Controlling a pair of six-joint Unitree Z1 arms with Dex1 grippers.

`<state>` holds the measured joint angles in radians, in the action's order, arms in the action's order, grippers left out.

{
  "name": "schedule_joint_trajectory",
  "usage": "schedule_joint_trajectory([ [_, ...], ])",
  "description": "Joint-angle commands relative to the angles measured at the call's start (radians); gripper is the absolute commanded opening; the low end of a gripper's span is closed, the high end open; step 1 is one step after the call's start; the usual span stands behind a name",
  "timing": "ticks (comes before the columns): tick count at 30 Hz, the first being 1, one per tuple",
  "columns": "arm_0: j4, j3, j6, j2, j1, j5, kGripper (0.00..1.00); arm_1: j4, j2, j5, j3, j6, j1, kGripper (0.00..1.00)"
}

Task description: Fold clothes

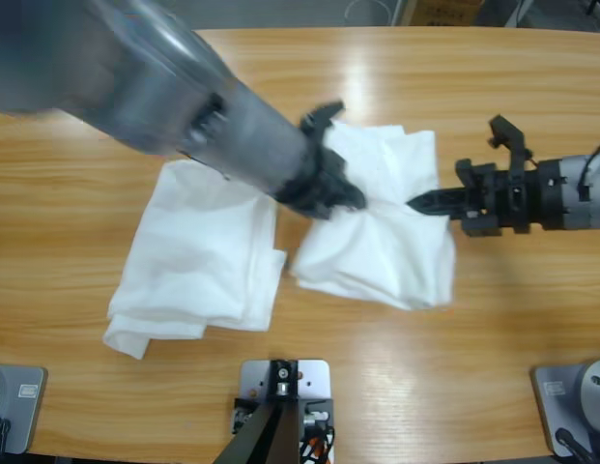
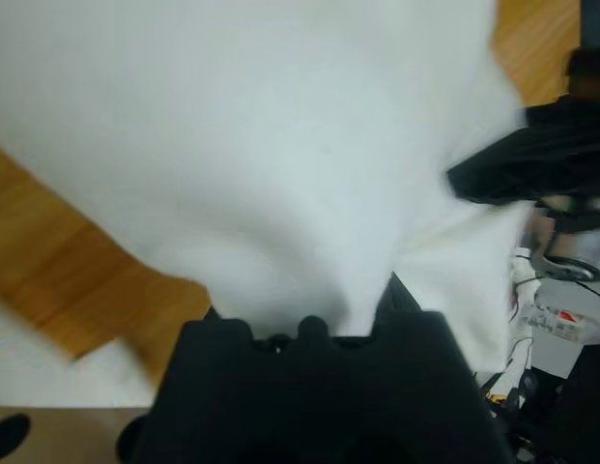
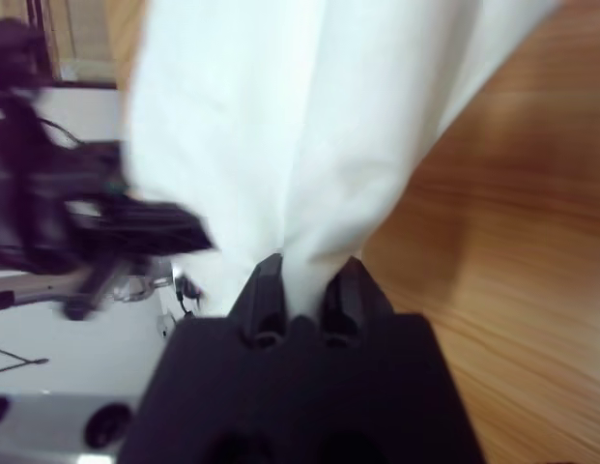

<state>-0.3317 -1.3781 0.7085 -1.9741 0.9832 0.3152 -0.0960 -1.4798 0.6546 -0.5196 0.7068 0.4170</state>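
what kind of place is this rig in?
Likely a robotics lab or workshop: a long wooden table with two T-shirts on it, a cardboard box on the floor behind, and loose cables and equipment past the table edge.

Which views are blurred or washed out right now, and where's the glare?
High view: the big silver arm is smeared near the camera; a glare streak lies on the table. Left wrist view: the T-shirt is washed-out white and the right hand soft. Right wrist view: the background is blurred.
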Motion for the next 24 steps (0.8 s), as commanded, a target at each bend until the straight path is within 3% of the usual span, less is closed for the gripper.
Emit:
schedule_joint_trajectory([
  [1,-0.093,0.208,-0.037,0.216,-0.060,-0.053,0.000,0.009,-0.141,-0.087,-0.140,0.086,0.186,0.000],
  [11,-0.172,0.390,-0.082,0.396,-0.114,-0.123,0.000,0.084,-0.378,-0.142,-0.501,0.156,0.457,0.000],
  [18,-0.313,0.400,-0.232,0.459,-0.197,-0.161,0.000,0.104,-0.413,-0.143,-0.531,0.157,0.489,0.000],
  [24,-0.314,0.467,-0.270,0.445,-0.218,-0.182,0.000,0.094,-0.486,-0.147,-0.568,0.158,0.513,0.000],
])
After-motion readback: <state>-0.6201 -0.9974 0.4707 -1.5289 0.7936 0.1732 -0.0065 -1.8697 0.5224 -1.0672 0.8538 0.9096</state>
